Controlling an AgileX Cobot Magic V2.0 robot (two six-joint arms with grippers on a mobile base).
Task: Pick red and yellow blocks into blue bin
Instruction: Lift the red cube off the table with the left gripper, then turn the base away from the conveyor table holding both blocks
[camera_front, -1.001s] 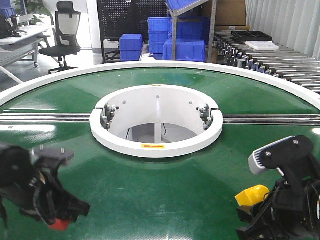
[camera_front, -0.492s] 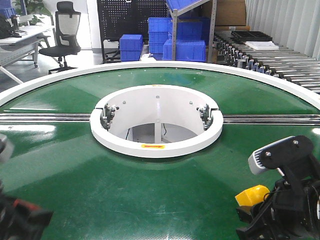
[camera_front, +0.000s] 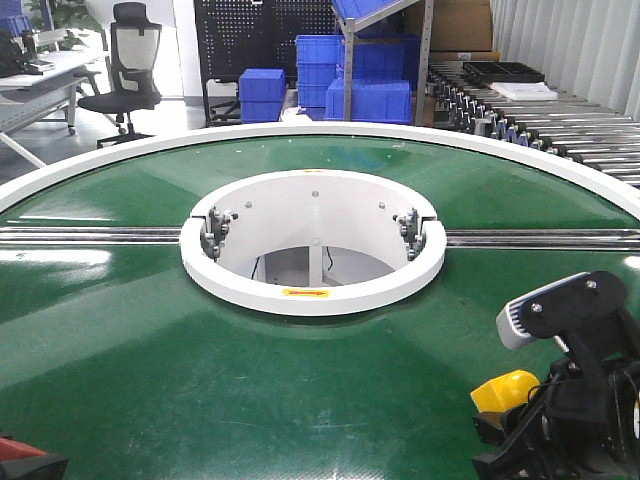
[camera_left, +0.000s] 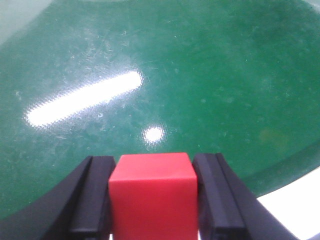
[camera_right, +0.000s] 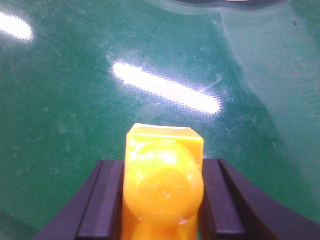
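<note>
The red block (camera_left: 151, 195) is clamped between the black fingers (camera_left: 95, 195) of my left gripper (camera_left: 152, 164), above the green belt near its white edge. In the front view only a corner of that gripper (camera_front: 28, 466) and a sliver of the red block (camera_front: 16, 449) show at the bottom left. My right gripper (camera_right: 164, 167) is shut on the yellow block (camera_right: 164, 185), whose round stud faces the camera. In the front view the yellow block (camera_front: 505, 389) sits in the right gripper (camera_front: 500, 418) at the bottom right. The blue bin is out of view.
A round green conveyor table (camera_front: 300, 400) with a white outer rim has a white ring opening (camera_front: 312, 290) at its centre. Stacked blue crates (camera_front: 365, 98), a shelf, an office chair (camera_front: 125, 70) and a roller conveyor (camera_front: 560, 120) stand beyond it.
My left gripper with the red block has risen and moved aside, almost out of the front view. The right gripper and yellow block have not moved.
</note>
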